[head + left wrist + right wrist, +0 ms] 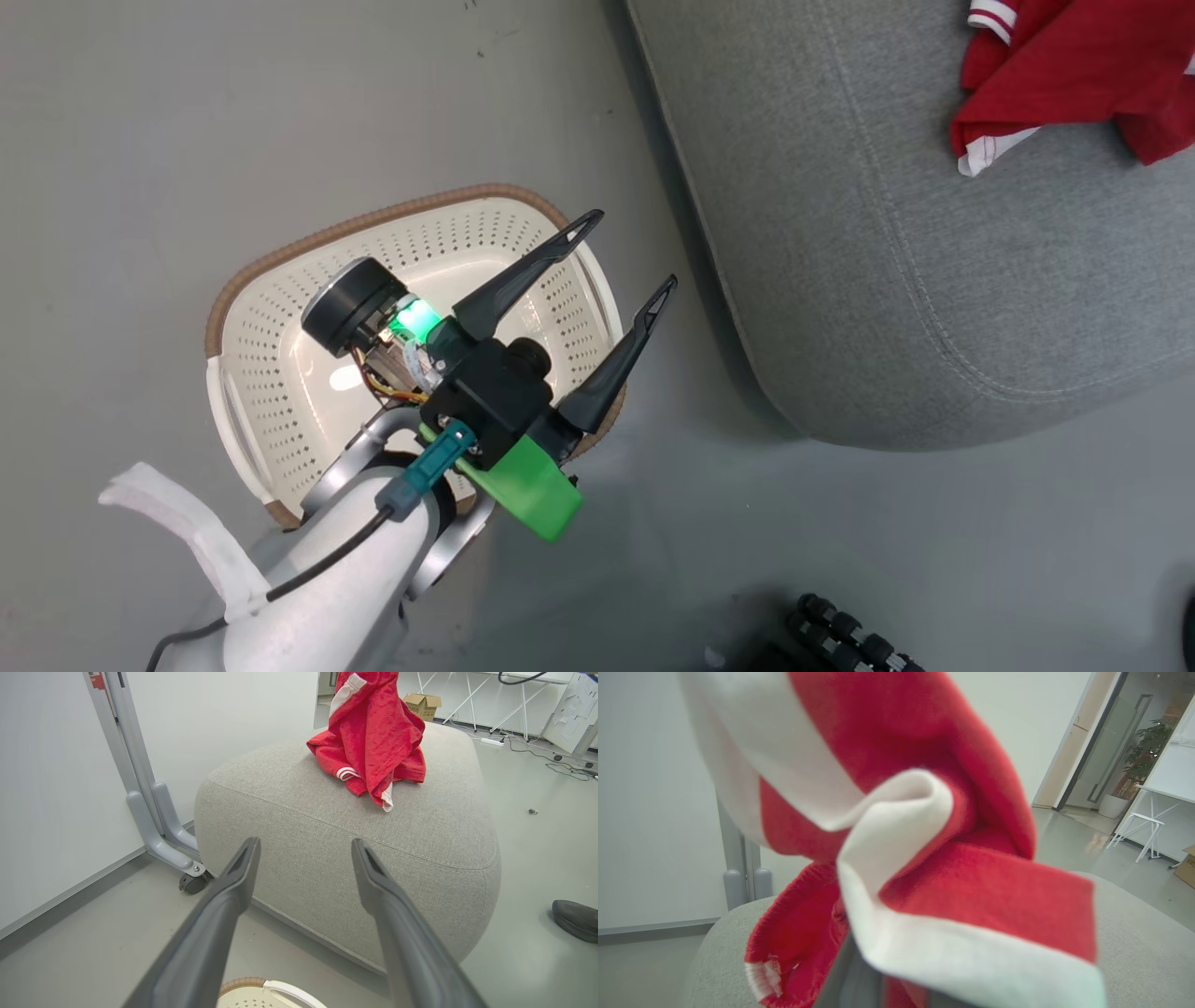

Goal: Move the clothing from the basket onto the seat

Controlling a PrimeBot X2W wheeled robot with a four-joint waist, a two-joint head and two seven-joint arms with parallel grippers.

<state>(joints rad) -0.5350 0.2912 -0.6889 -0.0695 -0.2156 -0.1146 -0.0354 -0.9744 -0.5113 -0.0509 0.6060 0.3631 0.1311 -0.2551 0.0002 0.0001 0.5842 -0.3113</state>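
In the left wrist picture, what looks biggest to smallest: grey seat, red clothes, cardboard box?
1. Large grey fabric seat.
2. Soft red clothing with white trim.
3. Small brown cardboard box; it is farther away.

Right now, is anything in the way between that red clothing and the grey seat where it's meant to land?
Nothing visible does. The clothing hangs from above with its lower folds touching the top of the seat. The left hand is open over the basket, on the floor beside the seat.
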